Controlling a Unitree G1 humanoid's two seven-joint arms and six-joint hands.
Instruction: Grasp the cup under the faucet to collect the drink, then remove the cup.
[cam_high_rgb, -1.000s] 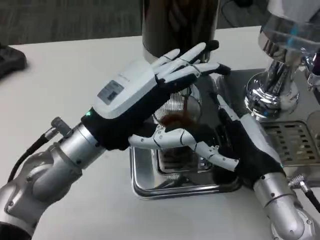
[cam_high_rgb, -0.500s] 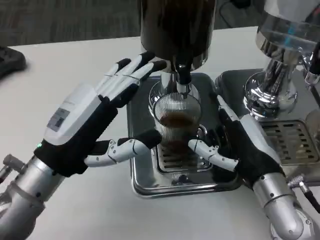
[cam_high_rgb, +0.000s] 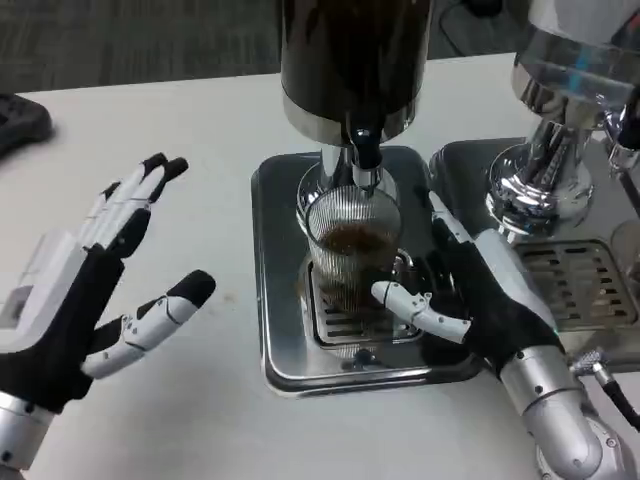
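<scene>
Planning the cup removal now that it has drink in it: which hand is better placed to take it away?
The right hand: it sits beside the cup on the drip tray, thumb at the glass. The left hand is open over bare table, well clear.

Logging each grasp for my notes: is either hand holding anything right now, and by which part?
The right hand holds nothing; it is open beside the glass cup, under the faucet. The left hand holds nothing.

second chrome dispenser (cam_high_rgb: 560, 130) right | black object (cam_high_rgb: 22, 118) far left
</scene>
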